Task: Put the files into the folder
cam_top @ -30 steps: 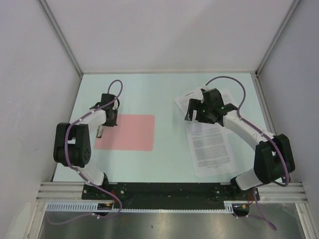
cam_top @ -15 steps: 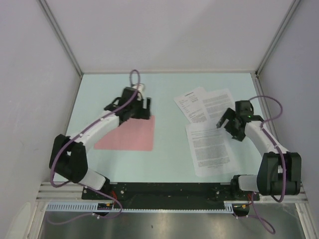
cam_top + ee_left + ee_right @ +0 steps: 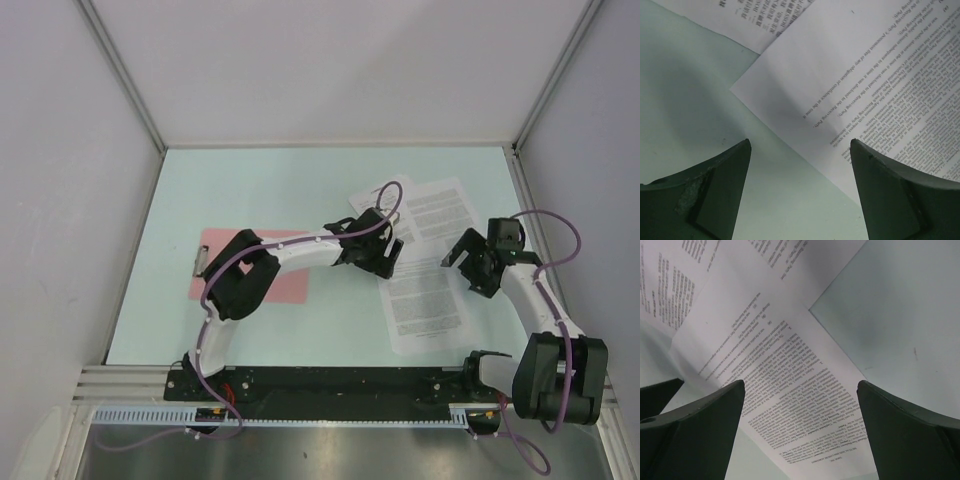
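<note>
Three files lie overlapping at the right of the table: a near sheet, a far-right sheet and a far-left sheet. The pink folder lies flat at the left with its metal clip on the left short edge, partly covered by my left arm. My left gripper reaches across to the sheets' left edge and is open. In the left wrist view the left gripper straddles bare table beside a sheet's corner. My right gripper hangs open over the near sheet.
White enclosure walls close in the pale green table on the left, back and right. My left arm lies across the folder and the middle of the table. The black base rail runs along the near edge.
My left gripper left the folder's clip edge, swung right across the table to the sheets and opened. My right gripper drew back from the far sheets to the right side of the near sheet.
</note>
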Tool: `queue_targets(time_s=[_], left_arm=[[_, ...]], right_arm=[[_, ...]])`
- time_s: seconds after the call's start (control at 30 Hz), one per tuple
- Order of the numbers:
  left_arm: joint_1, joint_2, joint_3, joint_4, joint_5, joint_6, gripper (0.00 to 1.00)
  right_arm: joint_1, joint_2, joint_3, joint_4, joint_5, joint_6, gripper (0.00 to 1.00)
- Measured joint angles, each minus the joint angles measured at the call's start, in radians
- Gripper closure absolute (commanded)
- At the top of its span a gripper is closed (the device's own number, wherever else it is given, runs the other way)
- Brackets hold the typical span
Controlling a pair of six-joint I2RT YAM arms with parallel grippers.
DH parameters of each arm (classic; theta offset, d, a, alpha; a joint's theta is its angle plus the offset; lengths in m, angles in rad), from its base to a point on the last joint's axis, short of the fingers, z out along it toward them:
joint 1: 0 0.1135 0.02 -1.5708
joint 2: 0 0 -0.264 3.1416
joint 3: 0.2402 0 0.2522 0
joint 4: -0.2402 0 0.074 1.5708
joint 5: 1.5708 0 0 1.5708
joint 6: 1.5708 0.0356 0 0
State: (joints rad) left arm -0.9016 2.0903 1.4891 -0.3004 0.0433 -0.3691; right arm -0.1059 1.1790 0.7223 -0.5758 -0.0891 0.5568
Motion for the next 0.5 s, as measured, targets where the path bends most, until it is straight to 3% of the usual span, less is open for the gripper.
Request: queue_targets(time_s=[0.3, 0.5], left_arm=[[0.003, 0.005, -0.002, 0.011, -0.032, -0.150, 0.17], [0.003, -0.005, -0.056, 0.117, -0.021, -0.303, 0.18]], right_arm=[[0.053, -0.026, -0.116, 0.093, -0.066, 0.028, 0.00], [0.053, 0.012, -0.156, 0.150, -0.084, 0.053, 0.00]])
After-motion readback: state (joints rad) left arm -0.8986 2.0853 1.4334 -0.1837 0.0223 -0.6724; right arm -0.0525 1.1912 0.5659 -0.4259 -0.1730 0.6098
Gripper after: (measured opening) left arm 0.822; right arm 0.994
